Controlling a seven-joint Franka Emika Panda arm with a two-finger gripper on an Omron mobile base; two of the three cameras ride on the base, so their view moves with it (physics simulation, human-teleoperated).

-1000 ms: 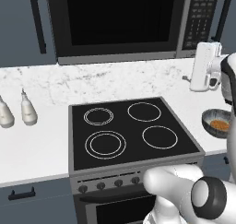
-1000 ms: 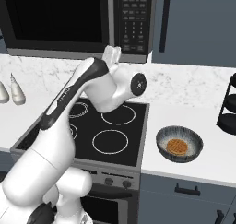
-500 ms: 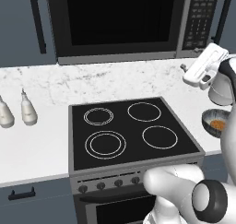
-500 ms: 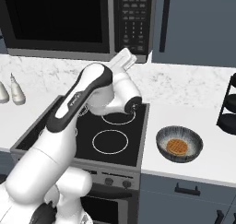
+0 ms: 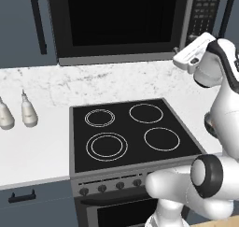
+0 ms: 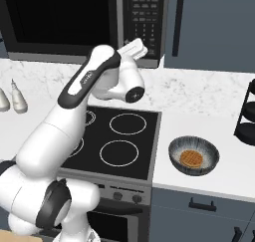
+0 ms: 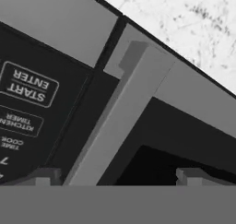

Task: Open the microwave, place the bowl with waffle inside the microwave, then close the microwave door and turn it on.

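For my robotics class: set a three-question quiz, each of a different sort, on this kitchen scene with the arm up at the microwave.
1. True or false: the microwave door is shut.
2. Where does the bowl with waffle sit? A) on a stove ring B) on the counter right of the stove C) inside the microwave
3. Fill in: in the hand view the gripper faces the door's grey ____, beside the keypad's START button.

Key: 1 true. 2 B. 3 handle.
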